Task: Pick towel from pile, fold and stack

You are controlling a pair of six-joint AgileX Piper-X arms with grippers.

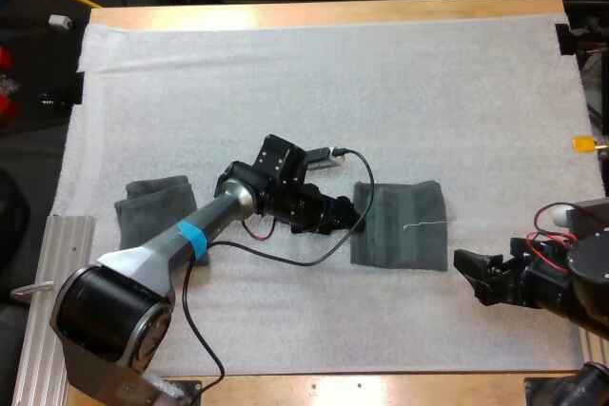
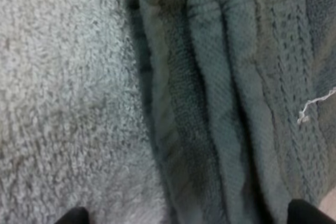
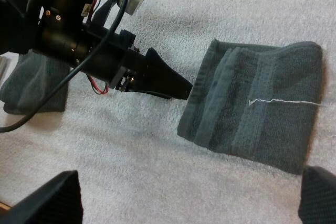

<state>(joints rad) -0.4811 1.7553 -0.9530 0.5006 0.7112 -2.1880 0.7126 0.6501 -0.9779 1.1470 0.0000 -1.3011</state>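
A folded dark grey-green towel (image 1: 400,225) with a loose white thread lies flat on the mat, right of centre. My left gripper (image 1: 350,218) is low at its left edge. Its fingers (image 2: 73,216) stand wide apart, open, and the towel's layered edge (image 2: 210,108) runs between them. From the right wrist camera, the left gripper (image 3: 176,85) points at that same edge of the towel (image 3: 257,108). My right gripper (image 1: 474,278) hovers open to the towel's lower right, its fingers (image 3: 52,198) clear of the cloth. A second, folded towel (image 1: 154,208) lies at the left.
The white mat (image 1: 314,73) covers most of the wooden table. A metal rail (image 1: 43,301) runs along the left front side. The second towel (image 3: 37,82) sits behind the left arm's body.
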